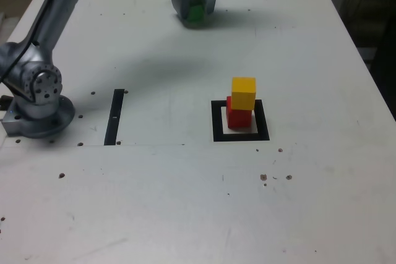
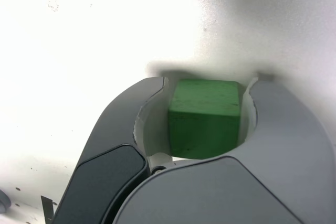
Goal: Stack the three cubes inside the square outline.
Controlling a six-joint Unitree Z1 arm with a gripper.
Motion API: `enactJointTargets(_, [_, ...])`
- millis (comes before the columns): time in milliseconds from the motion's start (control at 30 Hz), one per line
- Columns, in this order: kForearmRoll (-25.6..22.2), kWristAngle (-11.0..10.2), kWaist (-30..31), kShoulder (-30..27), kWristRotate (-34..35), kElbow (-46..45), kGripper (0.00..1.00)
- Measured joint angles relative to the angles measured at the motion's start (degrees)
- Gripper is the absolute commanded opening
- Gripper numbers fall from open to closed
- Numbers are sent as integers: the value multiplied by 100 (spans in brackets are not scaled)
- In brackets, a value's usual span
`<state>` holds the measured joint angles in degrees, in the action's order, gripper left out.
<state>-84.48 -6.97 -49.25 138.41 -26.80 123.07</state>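
My fingers (image 2: 251, 109) sit narrow around the green cube (image 2: 205, 119), far side; I can't tell they grip. I should confirm contact before lifting toward the near-right stack.

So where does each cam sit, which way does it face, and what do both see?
Exterior: off the arm, above the table, looking down at a slant; shows the arm, its base, the gripper at the top edge.
Wrist: on the wrist, looking past the gripper's two fingers to the tabletop; no other arm part clearly identifiable.
Shared: gripper, green cube between its fingers, table, part of the black strip.
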Motion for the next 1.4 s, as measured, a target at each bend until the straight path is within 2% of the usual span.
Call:
enactJointTargets(200, [-26, 113, 3, -111, -93, -132, 32])
enactJointTargets(700, [15, 259, 695, -1331, 24, -1207, 32])
enactJointTargets(933, [63, 287, 1242, -2024, 319, -1874, 32])
enactJointTargets(1400, [330, 427, 2580, -2878, 1098, -2854, 32])
